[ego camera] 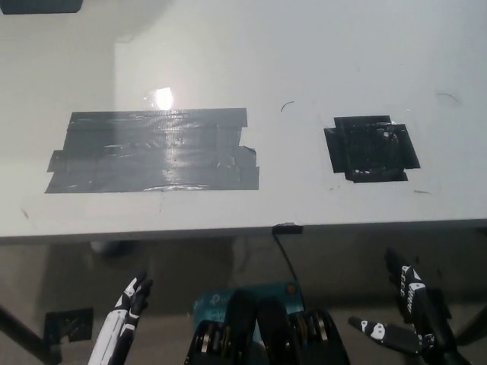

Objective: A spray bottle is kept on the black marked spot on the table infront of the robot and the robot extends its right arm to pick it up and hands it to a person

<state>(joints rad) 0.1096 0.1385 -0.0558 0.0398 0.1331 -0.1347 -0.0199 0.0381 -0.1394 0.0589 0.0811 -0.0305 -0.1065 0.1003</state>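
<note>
We are looking down on a white table [319, 53]. At the lower left, below the table's front edge, our white left hand [131, 300] is hanging at rest, its dark-tipped fingers loosely together and holding nothing. On the table's left half a wide patch of grey tape [152, 150] is lying flat, glinting under a light. To its right, well apart, the black marked spot [371, 148] is sitting as a rough square of overlapped black tape, glossy and wrinkled, with nothing standing on it. We are not seeing the spray bottle anywhere. At the lower right, below the table edge, our black right hand [405, 312] is hanging with fingers spread apart, empty.
</note>
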